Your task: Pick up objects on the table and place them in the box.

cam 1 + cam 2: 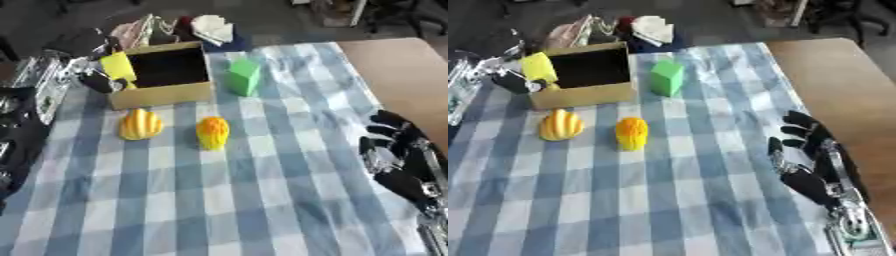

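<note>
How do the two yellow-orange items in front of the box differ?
The ribbed yellow shell-shaped toy is paler, rounder and wider, lying left. The orange-topped yellow toy is narrower and taller, with a deeper orange top, lying right. Both rest apart on the checked cloth, untouched.

left hand [514, 80]: raised, fingers curled | right hand [802, 145]: raised, fingers relaxed

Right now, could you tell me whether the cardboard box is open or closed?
Open. The cardboard box shows a dark interior from above, with no flaps covering it. The left hand holds a yellow object at its left edge.
</note>
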